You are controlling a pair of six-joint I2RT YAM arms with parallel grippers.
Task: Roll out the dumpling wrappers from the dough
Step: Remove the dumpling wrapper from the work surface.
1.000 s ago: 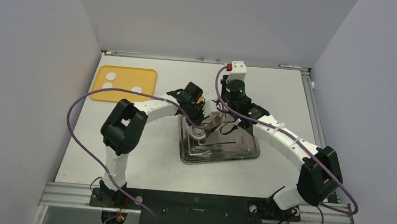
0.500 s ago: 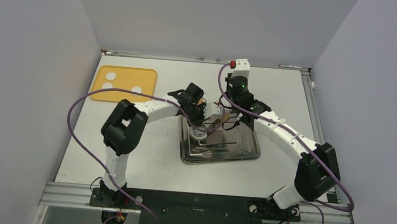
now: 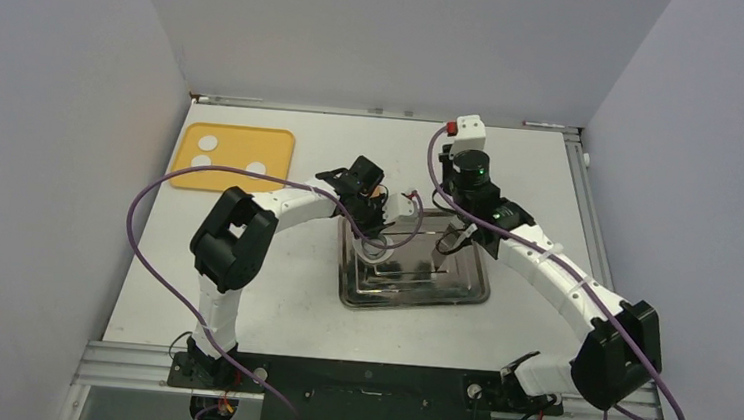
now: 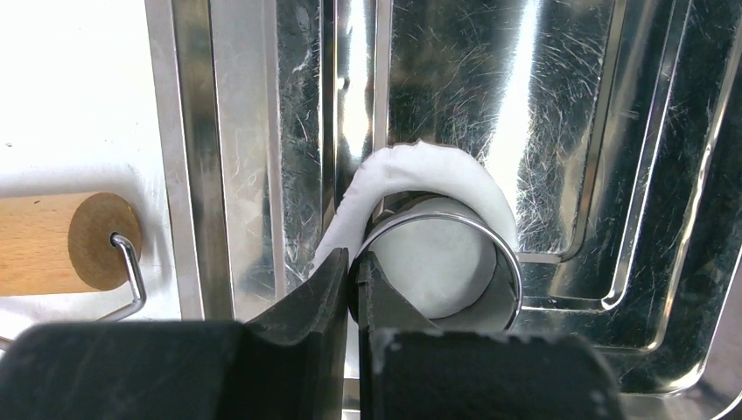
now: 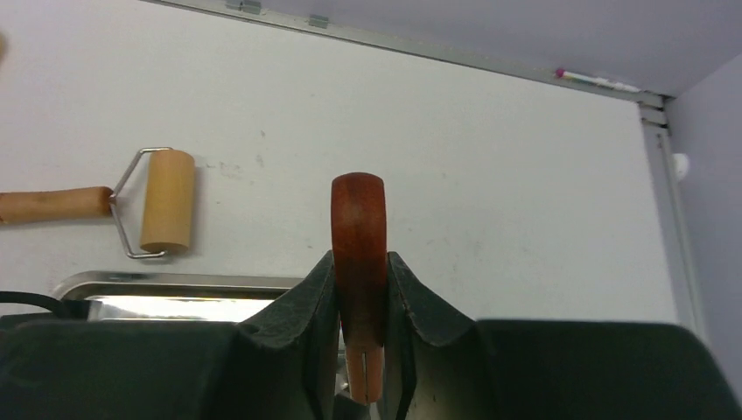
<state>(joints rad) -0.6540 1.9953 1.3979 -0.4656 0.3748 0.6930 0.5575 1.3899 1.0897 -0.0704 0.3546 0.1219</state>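
Lying beside the dough's (image 4: 411,166) tray (image 4: 236,131) is a wooden roller (image 4: 52,245).

White dumpling wrapper (image 4: 411,166), silver ring (image 4: 500,302), scratched silver tray (image 4: 577,105), yellow board (image 3: 253,140), reddish-brown handle (image 5: 357,236), pale tan roller (image 5: 168,199).

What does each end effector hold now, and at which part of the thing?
Left end effector: the metal ring, pinched at its wall. Right end effector: a metal-bladed tool, clamped by its red-brown wooden handle, rounded end free.
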